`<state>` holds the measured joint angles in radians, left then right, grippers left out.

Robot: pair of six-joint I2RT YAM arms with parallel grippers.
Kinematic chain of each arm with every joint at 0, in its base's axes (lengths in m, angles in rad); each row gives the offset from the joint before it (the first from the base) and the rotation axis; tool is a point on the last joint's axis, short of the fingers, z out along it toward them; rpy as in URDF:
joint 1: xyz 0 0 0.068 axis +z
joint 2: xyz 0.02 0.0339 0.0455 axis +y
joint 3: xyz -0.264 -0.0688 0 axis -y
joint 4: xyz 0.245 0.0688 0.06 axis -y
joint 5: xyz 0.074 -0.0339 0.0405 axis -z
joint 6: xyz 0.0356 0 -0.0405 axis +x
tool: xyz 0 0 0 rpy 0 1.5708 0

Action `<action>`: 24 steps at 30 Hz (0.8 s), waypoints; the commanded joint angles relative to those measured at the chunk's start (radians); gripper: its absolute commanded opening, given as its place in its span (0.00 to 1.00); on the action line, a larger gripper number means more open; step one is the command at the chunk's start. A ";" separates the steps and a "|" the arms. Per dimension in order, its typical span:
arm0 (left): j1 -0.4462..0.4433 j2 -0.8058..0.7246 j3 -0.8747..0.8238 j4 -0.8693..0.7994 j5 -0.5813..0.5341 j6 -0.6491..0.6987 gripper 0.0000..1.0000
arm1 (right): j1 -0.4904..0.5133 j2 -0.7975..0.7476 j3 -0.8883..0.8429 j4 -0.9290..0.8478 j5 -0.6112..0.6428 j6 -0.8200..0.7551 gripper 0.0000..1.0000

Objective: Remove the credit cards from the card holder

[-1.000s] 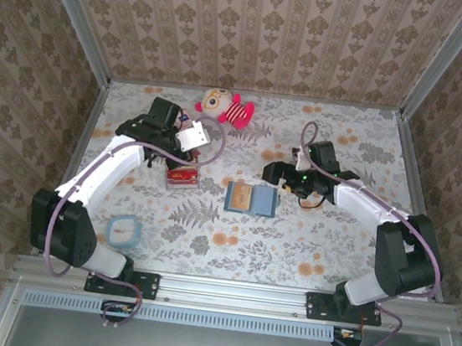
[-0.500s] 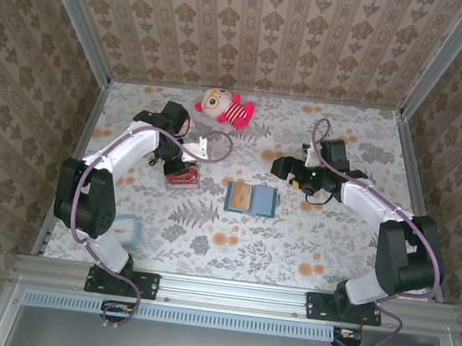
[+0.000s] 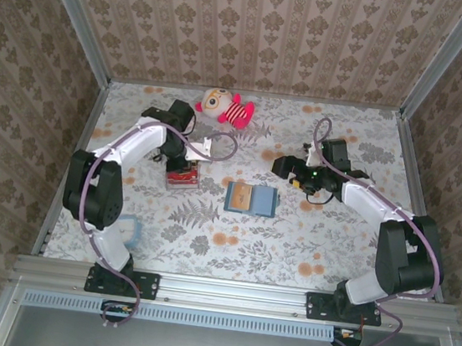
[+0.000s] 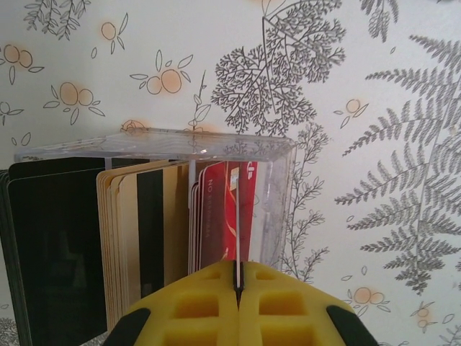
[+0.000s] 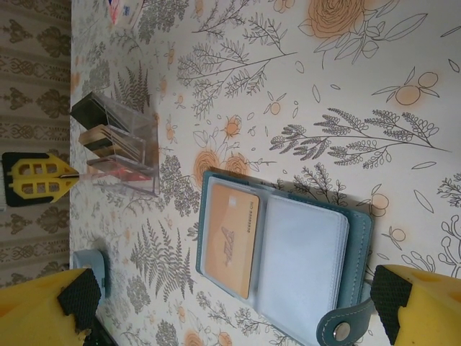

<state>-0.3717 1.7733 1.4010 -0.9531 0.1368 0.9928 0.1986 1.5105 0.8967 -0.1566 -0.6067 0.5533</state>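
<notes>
The teal card holder (image 3: 251, 199) lies open at mid-table. A tan-orange credit card (image 5: 230, 238) sits in its left clear pocket, and the right pocket (image 5: 302, 252) looks pale and bare. My left gripper (image 4: 238, 268) is shut on a thin credit card (image 4: 236, 216) seen edge-on. It holds that card beside the red cards in a clear box (image 4: 277, 194). In the top view this gripper (image 3: 183, 162) hovers above the box (image 3: 182, 177). My right gripper (image 3: 286, 166) is open just beyond the holder's right side, its yellow fingers (image 5: 421, 303) wide apart with nothing between them.
The clear box also holds black (image 4: 50, 252) and gold (image 4: 140, 245) cards. A plush doll (image 3: 225, 105) lies at the back of the table. A pale blue round object (image 3: 129, 228) sits near the left arm's base. Metal rails (image 3: 77, 154) edge the table.
The left gripper has lowered its card into the box, and the arm's elbow swung inward. The right gripper drew back slightly from the holder.
</notes>
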 commanded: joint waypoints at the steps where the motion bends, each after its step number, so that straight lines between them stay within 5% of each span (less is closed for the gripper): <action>1: -0.004 0.036 0.037 -0.052 -0.019 0.042 0.00 | -0.008 0.010 -0.012 0.024 -0.021 0.011 1.00; 4: -0.004 0.043 0.037 -0.038 -0.015 0.038 0.10 | -0.009 0.013 -0.013 0.028 -0.025 0.013 1.00; 6: 0.000 0.038 0.032 -0.002 -0.022 0.025 0.29 | -0.009 0.014 -0.013 0.031 -0.028 0.016 1.00; 9: 0.005 0.015 0.020 0.060 -0.037 0.004 0.42 | -0.011 0.014 -0.012 0.032 -0.031 0.015 1.00; 17: 0.018 -0.095 0.007 0.196 -0.016 -0.150 0.50 | -0.014 0.003 -0.001 -0.013 0.026 -0.017 1.00; 24: 0.015 -0.263 -0.127 0.450 -0.021 -0.514 0.62 | 0.051 -0.044 0.028 -0.101 0.149 -0.072 1.00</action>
<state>-0.3592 1.5658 1.3289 -0.6312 0.1112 0.6933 0.2123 1.5066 0.8955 -0.1909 -0.5369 0.5251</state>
